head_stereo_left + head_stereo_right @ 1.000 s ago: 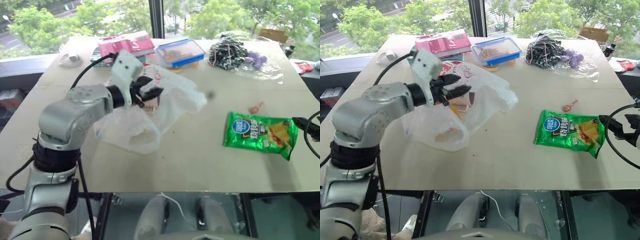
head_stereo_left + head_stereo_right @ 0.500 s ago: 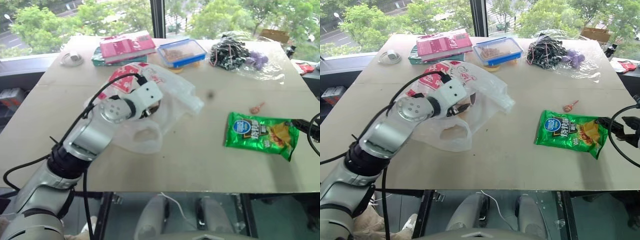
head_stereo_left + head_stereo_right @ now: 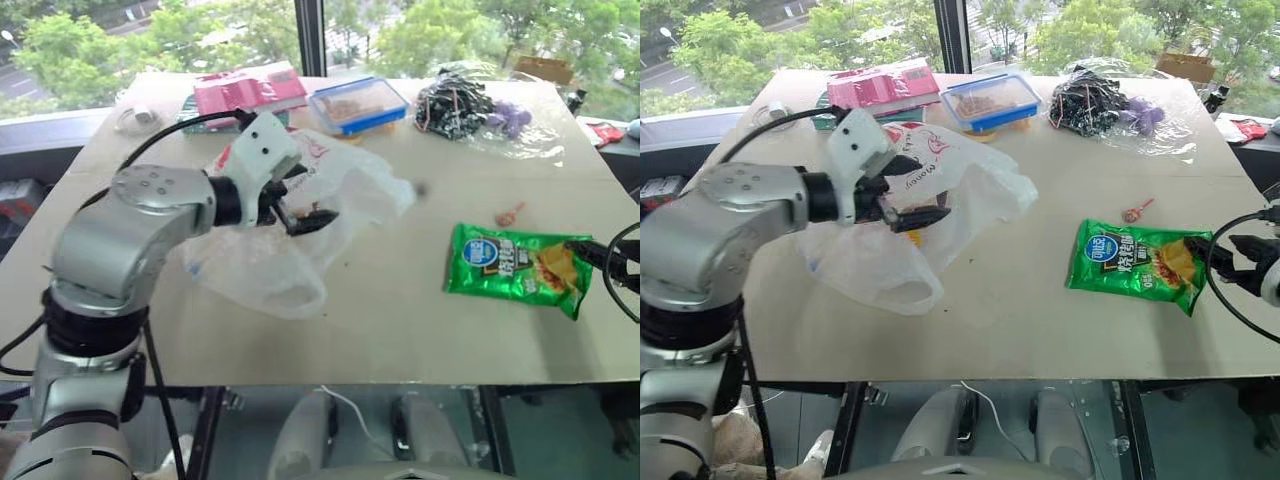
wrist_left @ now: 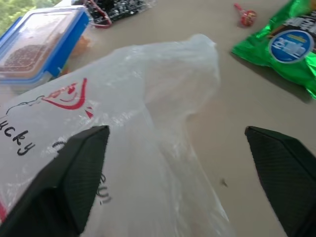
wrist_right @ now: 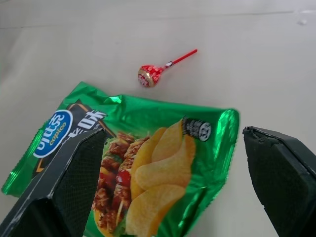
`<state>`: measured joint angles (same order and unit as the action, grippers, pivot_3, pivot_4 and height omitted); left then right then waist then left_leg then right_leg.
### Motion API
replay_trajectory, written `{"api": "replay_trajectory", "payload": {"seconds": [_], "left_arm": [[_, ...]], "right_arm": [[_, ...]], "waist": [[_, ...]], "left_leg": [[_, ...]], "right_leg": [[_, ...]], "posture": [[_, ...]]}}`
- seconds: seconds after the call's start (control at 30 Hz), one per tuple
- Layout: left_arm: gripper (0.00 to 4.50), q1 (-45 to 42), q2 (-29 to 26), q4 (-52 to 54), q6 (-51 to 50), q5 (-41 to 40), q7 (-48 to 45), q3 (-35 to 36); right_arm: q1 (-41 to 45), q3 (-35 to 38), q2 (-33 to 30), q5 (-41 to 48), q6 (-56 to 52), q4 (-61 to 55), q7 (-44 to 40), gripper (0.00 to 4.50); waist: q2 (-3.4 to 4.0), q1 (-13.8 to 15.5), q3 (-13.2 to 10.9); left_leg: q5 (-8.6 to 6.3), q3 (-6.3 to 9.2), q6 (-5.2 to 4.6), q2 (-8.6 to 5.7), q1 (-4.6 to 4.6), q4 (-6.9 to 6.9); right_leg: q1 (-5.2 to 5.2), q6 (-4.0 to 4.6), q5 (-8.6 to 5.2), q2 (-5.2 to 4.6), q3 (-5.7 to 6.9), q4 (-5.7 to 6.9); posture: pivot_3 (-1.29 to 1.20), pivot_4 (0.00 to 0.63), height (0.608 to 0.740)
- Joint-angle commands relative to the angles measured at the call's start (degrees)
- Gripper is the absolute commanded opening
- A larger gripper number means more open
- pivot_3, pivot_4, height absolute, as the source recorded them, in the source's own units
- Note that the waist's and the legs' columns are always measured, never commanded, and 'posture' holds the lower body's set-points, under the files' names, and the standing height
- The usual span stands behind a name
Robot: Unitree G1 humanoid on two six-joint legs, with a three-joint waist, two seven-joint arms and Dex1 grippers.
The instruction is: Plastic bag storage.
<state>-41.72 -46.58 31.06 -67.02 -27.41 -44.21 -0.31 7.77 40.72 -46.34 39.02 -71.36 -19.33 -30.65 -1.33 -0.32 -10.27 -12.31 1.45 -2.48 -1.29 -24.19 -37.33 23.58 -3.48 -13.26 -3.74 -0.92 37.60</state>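
A beige table (image 3: 400, 330) is standing before a window with green trees beyond it. The bag (image 3: 262, 265), thin and whitish with red marks, is lying crumpled on the table's left half, reaching from near the far boxes down to a rounded loop toward the near edge. The left gripper (image 3: 300, 200) is hovering just above the bag's middle, its black fingers spread wide and holding nothing; in the left wrist view the bag (image 4: 148, 123) is lying between and beyond the two parted fingertips (image 4: 74, 177).

On the right half a green packet (image 3: 518, 268) is lying flat, with a red lollipop (image 3: 510, 213) just beyond it. The right gripper (image 3: 1240, 258) is waiting at the table's right edge, just beside the packet, jaws wide apart and empty; its wrist view is looking down on the packet (image 5: 143, 163) and lollipop (image 5: 150, 75).

Along the far edge are sitting a pink box (image 3: 248, 90), a blue-lidded container (image 3: 360, 104) and a clear wrap (image 3: 470, 108) around dark and purple items.
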Motion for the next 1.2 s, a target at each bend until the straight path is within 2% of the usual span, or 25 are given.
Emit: {"api": "replay_trajectory", "payload": {"seconds": [0.03,0.17,0.23,0.33,0.43,0.53,0.73,0.9,1.07,1.13,1.2], "left_arm": [[4.44,1.7,-2.1,5.0,-3.5,-1.0,2.8,3.5],[4.44,2.4,-7.5,7.8,-12.1,0.2,6.8,2.6],[4.44,1.0,-9.0,9.0,-12.4,1.6,9.0,-2.2],[4.44,-0.4,-8.0,12.1,-15.3,0.0,10.2,-5.3],[4.44,-4.0,-5.7,12.6,-21.4,-0.9,11.7,-7.8],[4.44,-5.0,-6.7,12.4,-25.1,-0.5,13.5,-11.4],[4.44,-1.0,-9.1,15.3,-25.5,-0.3,18.8,-14.1],[4.44,-1.4,-11.8,16.9,-25.5,-0.4,21.2,-16.5],[4.44,1.3,-15.1,19.3,-24.7,3.8,26.8,-24.1],[4.44,1.7,-11.6,20.0,-24.2,1.8,24.1,-18.1],[4.44,1.4,-7.6,18.9,-24.4,-3.1,18.1,-8.3]], "right_arm": [[-0.2,0.2,0.1,0.3,2.1,-1.1,0.4,4.50],[-1.3,1.1,0.3,1.4,4.2,-2.3,-1.2,4.50],[-1.9,1.3,0.3,2.8,6.4,-2.8,-3.5,4.50],[-5.9,2.1,0.0,9.7,10.9,-11.5,-13.3,4.50],[-5.0,0.6,-2.3,15.9,12.9,-15.3,-19.4,4.50],[-4.2,-3.4,-4.0,14.5,17.0,-15.9,-21.5,4.50],[-6.7,-10.1,-4.3,8.5,28.6,-18.3,-26.0,4.50],[-3.5,-14.9,-5.0,9.2,29.8,-17.7,-25.1,4.50],[-3.6,-17.4,-6.2,7.5,31.8,-15.4,-27.0,4.50],[-3.4,-17.9,-6.4,7.6,31.6,-15.9,-26.2,4.50],[-3.9,-17.7,-6.0,7.1,32.4,-15.4,-26.2,4.50]], "waist": [[0.00,0.0,0.0],[-0.02,-0.3,0.0],[-0.01,-0.2,0.0],[-0.01,0.0,0.0],[-0.03,-0.1,0.0],[-0.06,-0.5,0.0],[-0.09,-0.2,-0.1],[-0.11,-0.1,-0.1],[-0.13,0.1,-0.1],[-0.16,0.3,-0.1],[-0.17,0.9,-0.1]], "left_leg": [[0.00,0.02,0.00,0.00,0.00,-0.01],[0.00,0.06,0.00,0.03,0.00,0.00],[0.00,0.02,0.00,0.03,0.05,0.01],[0.00,0.02,0.00,0.01,0.05,-0.01],[0.00,0.05,0.00,0.05,0.04,-0.02],[-0.01,0.01,0.00,0.06,0.13,-0.03],[-0.01,0.01,0.01,0.08,0.18,0.01],[-0.01,0.01,0.01,0.08,0.21,0.00],[-0.01,0.01,0.02,0.07,0.20,0.01],[-0.01,0.00,0.02,0.06,0.18,0.01],[-0.01,0.03,0.02,0.07,0.17,-0.01]], "right_leg": [[-0.01,0.00,0.00,0.00,0.01,-0.01],[0.00,0.00,-0.01,0.08,0.03,0.02],[-0.01,-0.01,-0.01,0.07,0.00,0.04],[-0.06,-0.04,-0.02,0.06,0.00,0.00],[-0.07,-0.09,-0.05,0.07,0.01,0.00],[-0.11,-0.27,-0.16,0.09,-0.02,0.00],[-0.15,-0.18,-0.12,0.05,-0.04,0.00],[-0.15,-0.13,-0.10,0.04,-0.04,0.01],[-0.15,-0.06,-0.07,0.03,-0.05,-0.02],[-0.15,-0.06,-0.06,0.00,-0.06,-0.02],[-0.15,-0.05,-0.06,0.00,-0.02,-0.02]], "posture": [[0.00,0.150,0.740],[0.00,0.150,0.740],[0.00,0.150,0.740],[0.00,0.150,0.740],[0.00,0.150,0.740],[0.00,0.150,0.740],[0.00,0.150,0.740],[0.00,0.150,0.740],[0.00,0.150,0.740],[0.00,0.150,0.740],[0.00,0.150,0.740]]}}
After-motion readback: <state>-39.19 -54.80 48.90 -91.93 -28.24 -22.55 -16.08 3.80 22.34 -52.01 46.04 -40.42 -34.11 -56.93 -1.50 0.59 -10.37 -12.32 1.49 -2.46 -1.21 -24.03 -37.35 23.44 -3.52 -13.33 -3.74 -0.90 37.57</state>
